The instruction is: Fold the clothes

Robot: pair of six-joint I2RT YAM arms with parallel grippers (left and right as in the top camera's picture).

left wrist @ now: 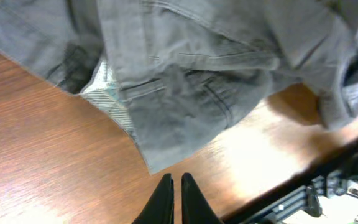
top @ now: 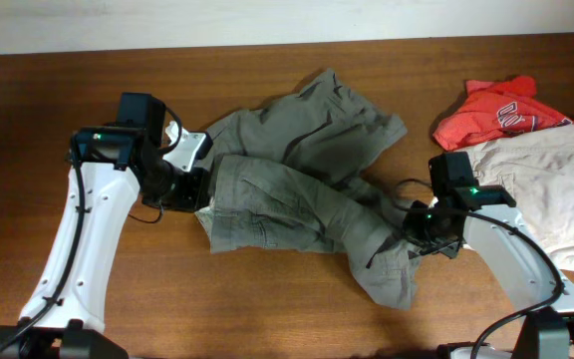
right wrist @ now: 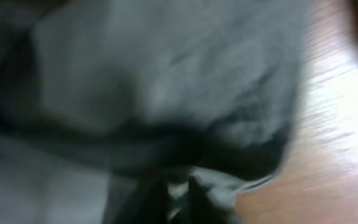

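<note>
Currently opening the right gripper at the lower leg hem of the shorts point(top: 297, 189), fingers starting to part at a fold of cloth, though through a blurred view. Probably about to grip that corner for lifting it over the rest. Hovering the left gripper point(left wrist: 174, 177) with fingers pressed together and gripping nothing, just off the waistband end over bare table point(top: 267, 309), likely staging for a grab. Keeping clear of the red T-shirt point(top: 496, 110) and beige shorts point(top: 546, 189) at far right. Seeing white lettering on the T-shirt, not managing to read it.
</note>
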